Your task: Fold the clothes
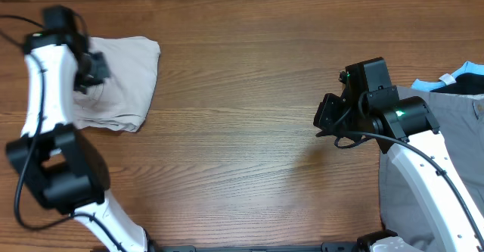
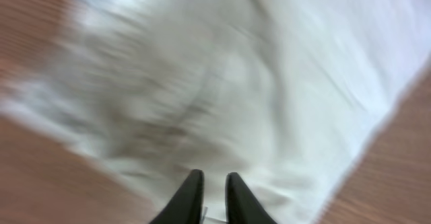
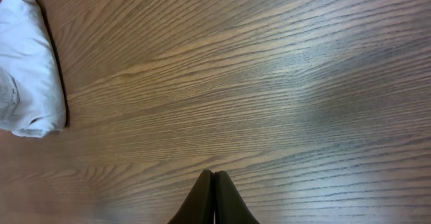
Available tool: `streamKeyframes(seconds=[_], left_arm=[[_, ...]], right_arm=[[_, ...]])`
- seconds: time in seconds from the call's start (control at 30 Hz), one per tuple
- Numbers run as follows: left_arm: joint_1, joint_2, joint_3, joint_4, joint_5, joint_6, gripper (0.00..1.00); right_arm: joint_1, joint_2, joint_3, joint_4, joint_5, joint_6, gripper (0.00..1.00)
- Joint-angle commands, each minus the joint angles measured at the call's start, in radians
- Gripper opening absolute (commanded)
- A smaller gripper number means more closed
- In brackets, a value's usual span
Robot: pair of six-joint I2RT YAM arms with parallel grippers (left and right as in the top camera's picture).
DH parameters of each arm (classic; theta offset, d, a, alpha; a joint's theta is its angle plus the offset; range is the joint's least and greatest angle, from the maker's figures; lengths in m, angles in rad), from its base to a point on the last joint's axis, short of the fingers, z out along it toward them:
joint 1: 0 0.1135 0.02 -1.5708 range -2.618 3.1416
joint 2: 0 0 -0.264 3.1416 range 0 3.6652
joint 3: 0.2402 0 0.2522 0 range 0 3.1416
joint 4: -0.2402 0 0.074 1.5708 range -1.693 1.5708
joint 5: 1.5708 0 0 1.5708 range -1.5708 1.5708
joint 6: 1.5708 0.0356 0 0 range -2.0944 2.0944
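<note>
Robot lab: arms [image 1: 36, 93], wooden table [image 1: 242, 93]

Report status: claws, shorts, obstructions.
Left claw over shorts, view blurred, grip unclear. Right claw shut, empty, over bare table. Shorts look folded, left side. Nothing in the way.

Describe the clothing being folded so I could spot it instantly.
On the wooden table, look to the far left corner. The shorts lie there, a folded cream bundle. It is the only cream piece; the grey garment and the black and light-blue garment lie at the right edge.
</note>
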Motion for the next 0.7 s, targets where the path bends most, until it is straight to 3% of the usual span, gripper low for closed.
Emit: streamKeyframes(seconds=[0.0, 0.17, 0.3, 0.67], left_arm=[[0.083, 0.027, 0.01, 0.01, -0.108, -0.004, 0.11], [0.154, 0.163, 0.01, 0.02, 0.042, 0.045, 0.05], [0.158, 0.277, 0.01, 0.008, 0.047, 0.068, 0.04], [0.229, 0.381, 0.01, -0.087, -0.053, -0.126, 0.04]], right_arm=[[-0.002, -0.005, 0.011, 0.001, 0.01, -0.007, 0.04], [-0.002, -0.005, 0.01, -0.002, 0.01, -0.007, 0.04], [-0.002, -0.005, 0.01, -0.003, 0.01, -0.007, 0.04], [-0.002, -0.005, 0.01, -0.011, 0.006, 0.0, 0.04]])
